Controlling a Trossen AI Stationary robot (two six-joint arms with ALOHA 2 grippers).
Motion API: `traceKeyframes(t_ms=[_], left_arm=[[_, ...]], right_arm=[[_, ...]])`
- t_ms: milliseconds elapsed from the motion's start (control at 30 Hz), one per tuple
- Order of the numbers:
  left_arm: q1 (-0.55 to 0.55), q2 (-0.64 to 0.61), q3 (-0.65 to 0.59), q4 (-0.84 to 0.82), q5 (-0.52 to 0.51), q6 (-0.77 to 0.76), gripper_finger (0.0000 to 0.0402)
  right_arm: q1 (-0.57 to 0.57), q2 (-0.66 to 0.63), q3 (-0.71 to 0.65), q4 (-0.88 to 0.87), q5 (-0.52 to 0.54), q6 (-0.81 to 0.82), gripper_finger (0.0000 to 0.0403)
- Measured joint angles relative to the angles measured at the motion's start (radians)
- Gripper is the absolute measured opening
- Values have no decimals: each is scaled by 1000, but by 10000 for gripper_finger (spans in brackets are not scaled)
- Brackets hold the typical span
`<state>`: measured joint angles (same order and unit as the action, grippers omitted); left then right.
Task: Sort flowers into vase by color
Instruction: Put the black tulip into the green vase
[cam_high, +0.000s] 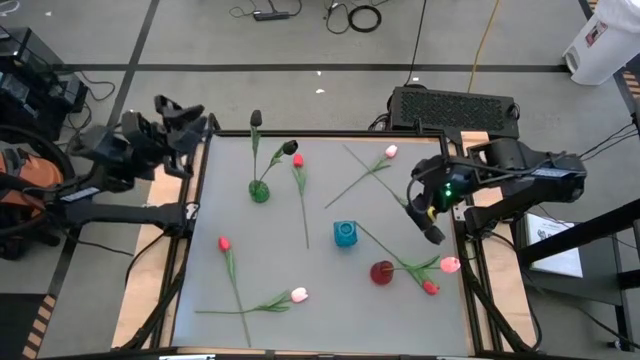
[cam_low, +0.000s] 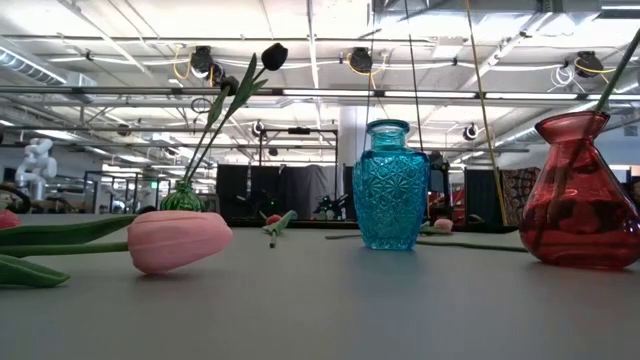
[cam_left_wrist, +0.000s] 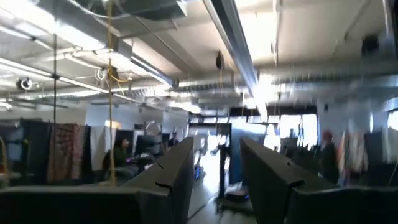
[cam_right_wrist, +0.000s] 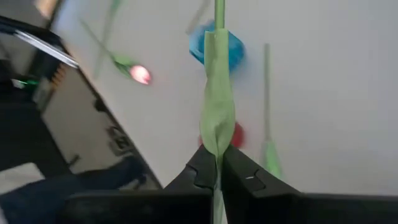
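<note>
Pose first: reaches in over the tabletop (cam_high: 400, 320) from its right side, the right arm folded at the elbow, wrist tipped downward. Holds the right claw (cam_high: 432, 225) above the right margin of the surface, fingers pressed together on a thin green flower stem (cam_right_wrist: 217, 106) wrapped in a flat, papery leaf. Runs straight out from the fingertips and past the picture's edge in the wrist view; cannot tell that flower's head colour.

Lifts the left claw (cam_high: 185, 115) clear of the far left corner, pointed out at the room's ceiling, both fingers (cam_left_wrist: 177, 168) standing apart with nothing between them.

Around the right claw:
- Blue vase (cam_high: 345, 234), cut glass with a diamond pattern and narrow neck, beside it toward the middle.
- Red vase (cam_high: 381, 272), smooth clear glass with a bulbous body, near it, with a stem leaning out to a pink head (cam_high: 450, 264), and a loose red tulip beside it, close under the claw.
- Loose pink tulip (cam_high: 390, 152), flat on the surface just beyond the claw.
- Green vase (cam_high: 259, 190), well apart toward the left claw, carrying two near-black tulips (cam_high: 291, 147).
- Further off still, lying flat: red tulip (cam_high: 297, 160), second red tulip (cam_high: 224, 243), pink tulip (cam_high: 298, 295).
</note>
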<state>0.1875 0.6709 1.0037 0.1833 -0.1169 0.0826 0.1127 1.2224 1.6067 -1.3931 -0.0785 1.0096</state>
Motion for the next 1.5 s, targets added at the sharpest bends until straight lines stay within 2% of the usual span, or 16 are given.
traceKeyframes(t_ms=[200,367,533,733,833,1033,1133,1500], left_arm=[[0,137,267,-321,9,194,135],[0,252,423,-487,9,338,135],[0,333,507,-581,4,472,135],[-4,403,551,-677,-32,687,135],[-30,435,554,-691,-96,836,135],[-94,515,556,-682,-306,1245,135],[-111,553,556,-661,-366,1387,135],[-171,655,555,-469,-394,1510,135]], right_arm=[[-13,0,30,128,9,18,2],[-27,0,31,231,56,26,2],[-47,0,31,340,106,34,2],[-76,0,31,479,108,16,2],[-90,1,31,528,109,14,2],[-122,15,30,635,107,13,2],[-136,33,30,697,101,33,2],[-140,119,30,860,47,97,2]])
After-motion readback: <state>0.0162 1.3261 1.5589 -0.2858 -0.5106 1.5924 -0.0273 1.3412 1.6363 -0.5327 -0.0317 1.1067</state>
